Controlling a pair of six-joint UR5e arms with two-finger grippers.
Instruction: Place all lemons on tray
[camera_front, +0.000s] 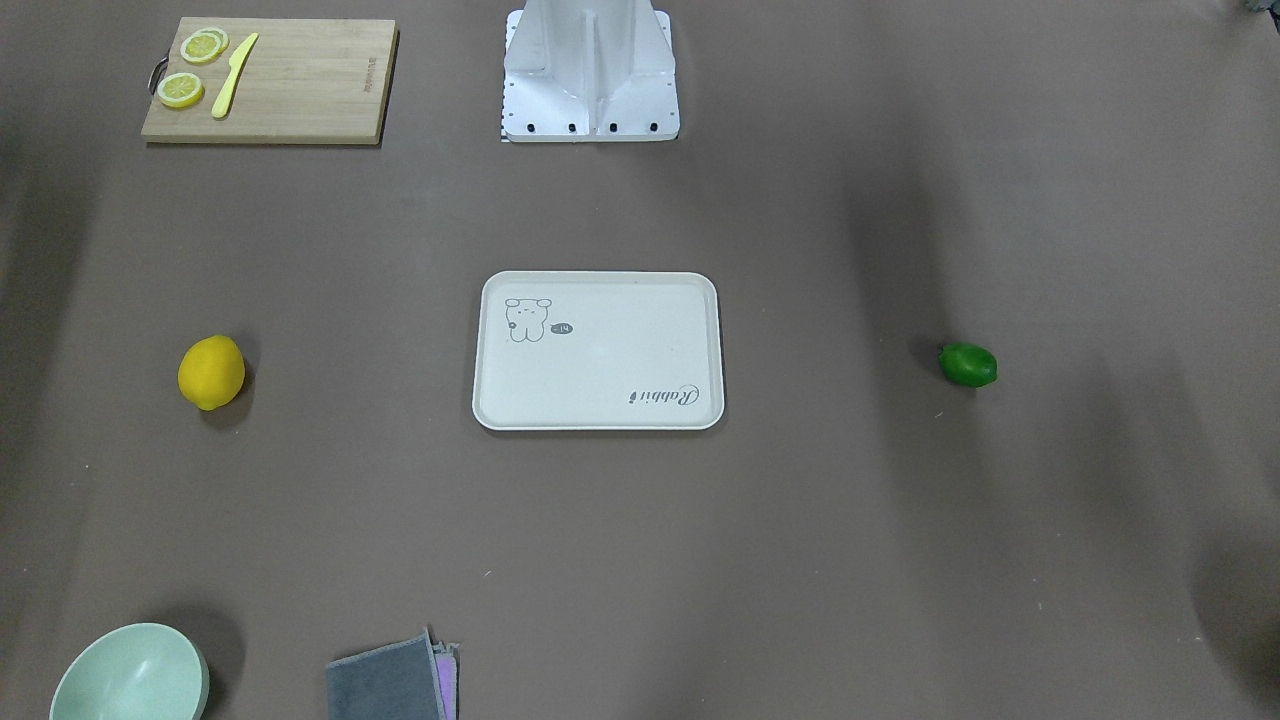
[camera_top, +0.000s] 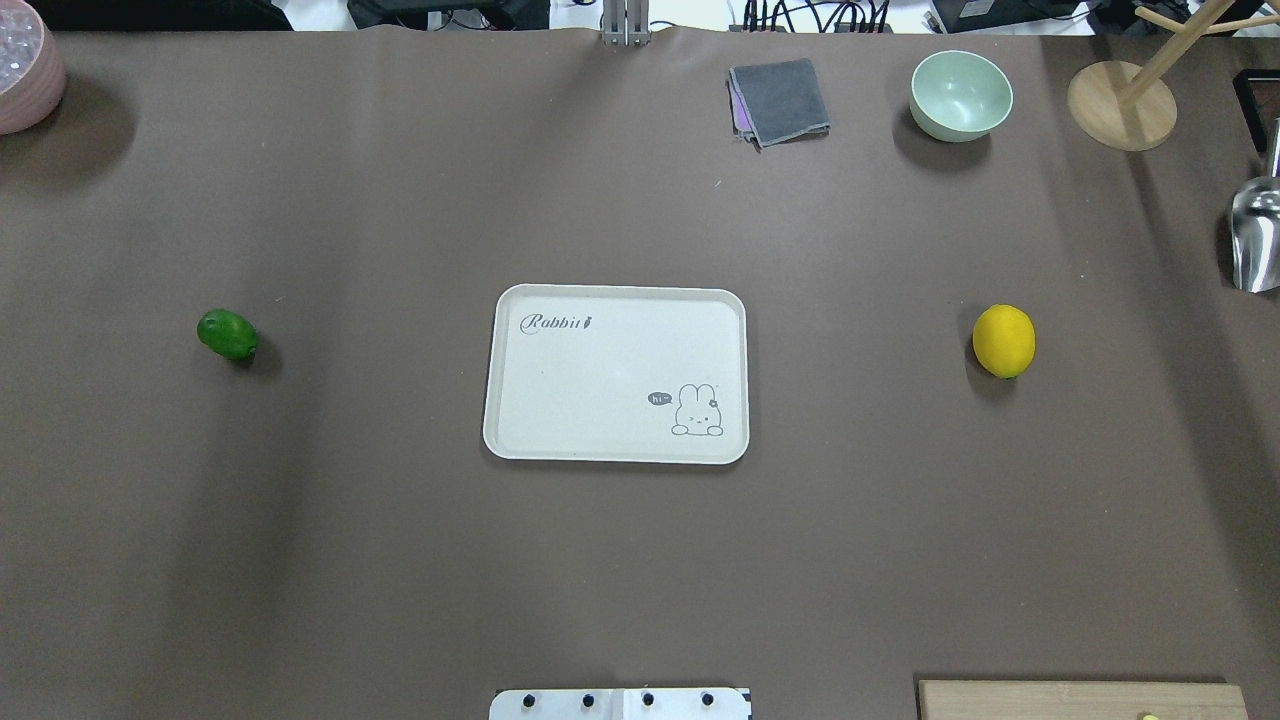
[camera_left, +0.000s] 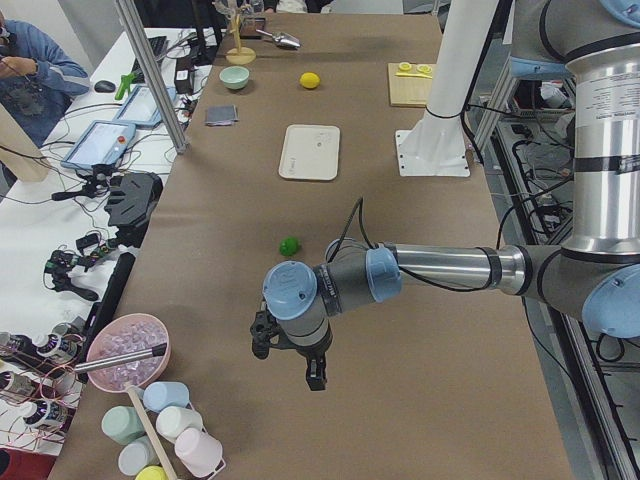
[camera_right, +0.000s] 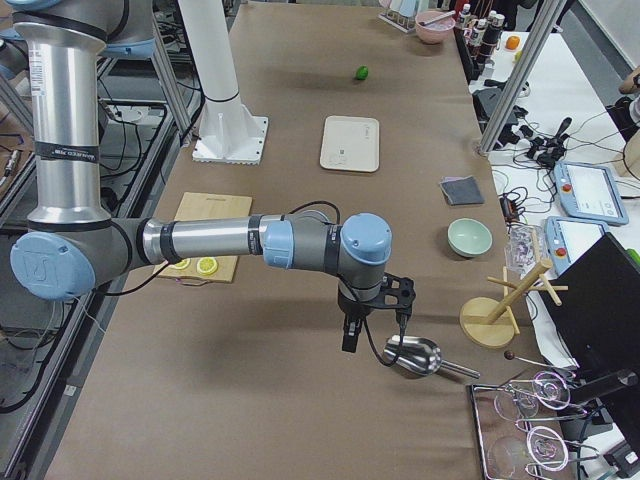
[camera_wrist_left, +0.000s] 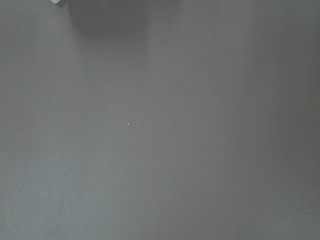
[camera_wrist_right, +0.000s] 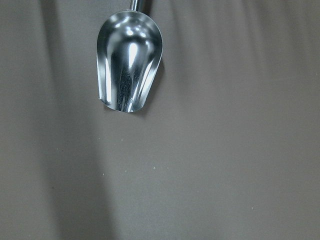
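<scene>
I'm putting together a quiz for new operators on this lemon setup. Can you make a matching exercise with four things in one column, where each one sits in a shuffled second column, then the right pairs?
Things
1. yellow lemon
2. green lemon
3. lemon slices
4. tray

Places
a. on the wooden cutting board
b. on the bare table, on the robot's left side
c. on the bare table, on the robot's right side
d. in the middle of the table, between the two whole fruits

Pairs: 1-c, 2-b, 3-a, 4-d
</scene>
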